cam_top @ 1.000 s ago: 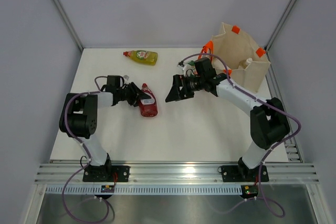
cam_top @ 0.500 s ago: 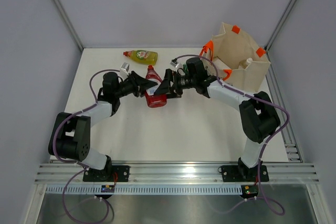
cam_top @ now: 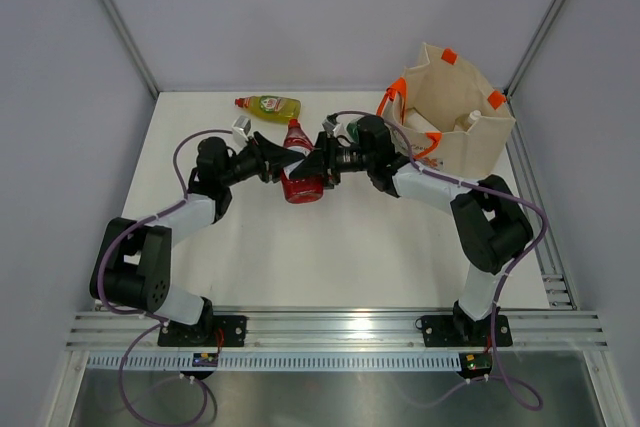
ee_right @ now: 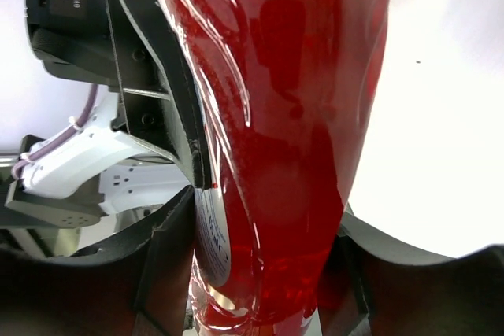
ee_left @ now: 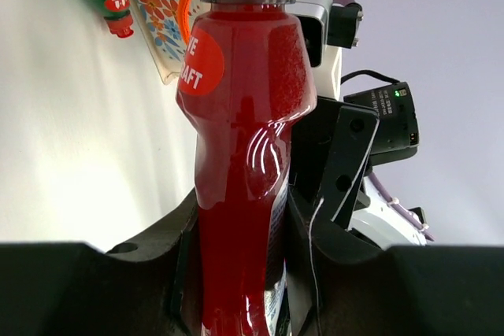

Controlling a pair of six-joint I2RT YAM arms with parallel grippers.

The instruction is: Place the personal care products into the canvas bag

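Now | left gripper [cam_top: 288, 159] clamped on glossy waisted red bottle [ee_left: 244, 155] | right gripper [cam_top: 318, 163] clamped on it too

You're looking at a white table [cam_top: 350, 267] boxed in by plain pale grey walls [cam_top: 300, 7]. A metal strut [cam_top: 113, 17] climbs the corner at 11 o'clock, and a second strut [cam_top: 544, 17] at 1 o'clock. A ribbed aluminium rail [cam_top: 340, 329] crosses at 6 o'clock, with a dull grey sheet [cam_top: 330, 392] below it. The light is soft and even.
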